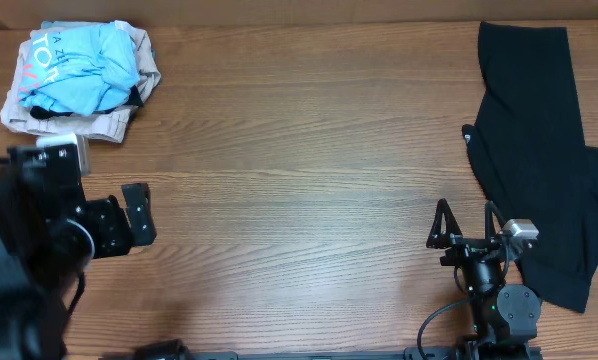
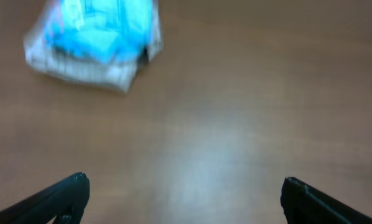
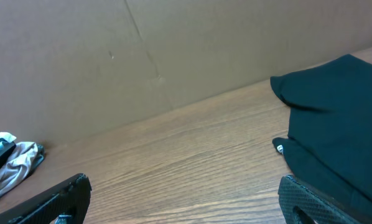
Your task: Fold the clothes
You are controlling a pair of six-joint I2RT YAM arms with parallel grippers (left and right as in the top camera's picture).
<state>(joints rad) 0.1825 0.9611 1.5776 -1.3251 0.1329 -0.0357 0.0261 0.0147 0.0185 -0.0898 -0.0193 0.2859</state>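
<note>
Nearest, the left tool hangs over the bench's near-left part, fingers spread wide with nothing between them. At the near right, the right tool points toward the far edge, its fingers likewise apart and empty. Just beside it on the right lies the black garment, spread flat. Its long axis runs near to far along the bench's right side, narrower at the far end and wider at the near end. Farthest off, in the far-left corner, the light blue T-shirt sits folded in a stack on a pale cloth, with no clear long axis. Its white-and-red lettering faces up on the stack's left side.
</note>
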